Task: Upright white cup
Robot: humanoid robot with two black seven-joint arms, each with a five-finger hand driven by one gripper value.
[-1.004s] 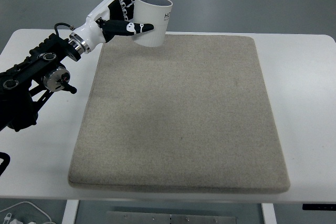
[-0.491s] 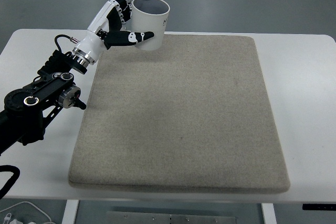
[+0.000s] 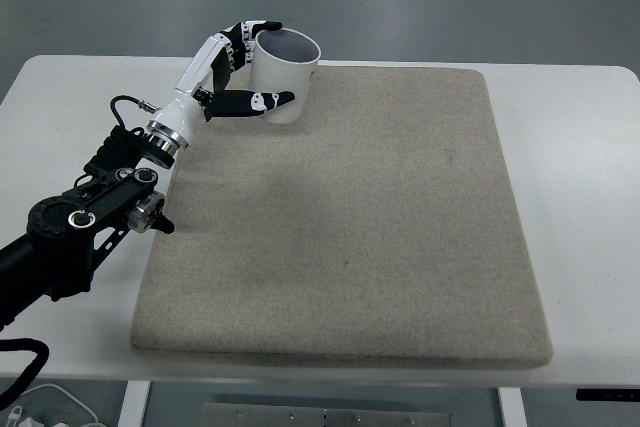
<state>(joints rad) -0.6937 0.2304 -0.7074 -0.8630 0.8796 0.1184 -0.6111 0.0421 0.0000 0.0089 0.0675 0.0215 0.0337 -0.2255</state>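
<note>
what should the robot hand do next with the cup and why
Probably lower it until the base sits flat, then open the fingers. The white cup is mouth up at the far left corner of the beige mat, and the left robot hand is wrapped around it, thumb across the front. Whether the base is touching the mat cannot be told from this view, so easing down first seems safest.

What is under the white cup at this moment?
The beige mat lies under the white cup, near its far left corner. The left hand grips the cup. Whether the base is touching the mat cannot be told from this view.
</note>
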